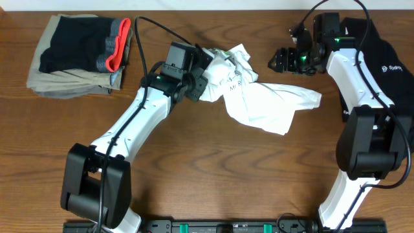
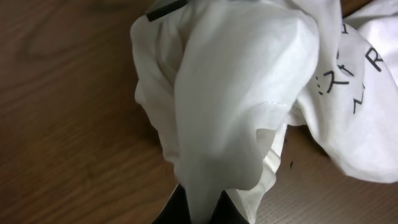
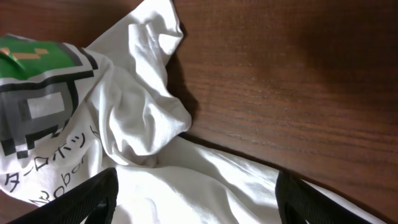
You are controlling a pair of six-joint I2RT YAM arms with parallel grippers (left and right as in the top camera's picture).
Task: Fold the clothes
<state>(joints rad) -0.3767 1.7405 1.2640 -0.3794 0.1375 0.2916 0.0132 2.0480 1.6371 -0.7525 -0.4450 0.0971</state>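
The clothes, a white T-shirt [image 1: 262, 97], lie crumpled on the wooden table [image 1: 213, 168] at centre back. Dark lettering [image 2: 364, 68] shows on the cloth. My left gripper [image 1: 197, 83] is at the shirt's left end, shut on a bunched fold of it [image 2: 236, 93]; the cloth runs down between the two black fingertips. My right gripper [image 1: 281, 60] hovers at the shirt's upper right with its fingers [image 3: 93, 199] spread wide over white cloth [image 3: 205, 186], gripping nothing. The green-and-grey square graphic [image 3: 37, 81] shows in the right wrist view at far left.
A folded stack of beige, black and grey-red garments [image 1: 81, 52] sits at the back left corner. A black top with a small white logo [image 1: 391, 65] lies at the right edge behind the right arm. Bare wood [image 1: 226, 181] spans the front.
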